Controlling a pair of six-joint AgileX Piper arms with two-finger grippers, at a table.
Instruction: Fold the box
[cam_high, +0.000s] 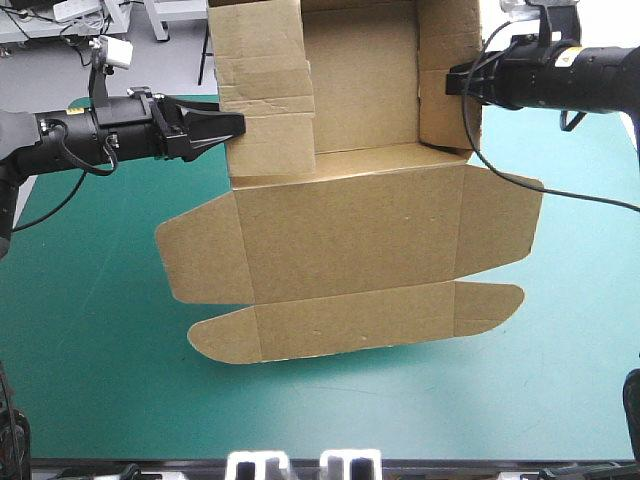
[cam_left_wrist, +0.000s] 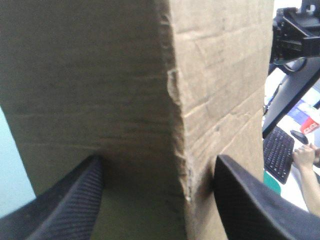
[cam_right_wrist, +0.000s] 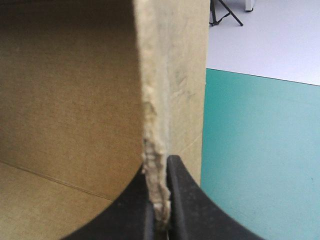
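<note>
The brown box lies mid-table with its far part raised into a tray and its lid and flaps flat toward the near edge. My left gripper is at the tray's folded left wall; in the left wrist view that gripper is open, its black fingers apart on either side of the wall's bent corner. My right gripper is at the right wall. In the right wrist view this gripper is shut on the wall's upright edge, with the tray's inside to one side of it.
The teal-green cover lies bare to the left, right and near side of the box. The lid's rounded flaps spread flat toward the near edge. The tray's far wall reaches the table's far edge.
</note>
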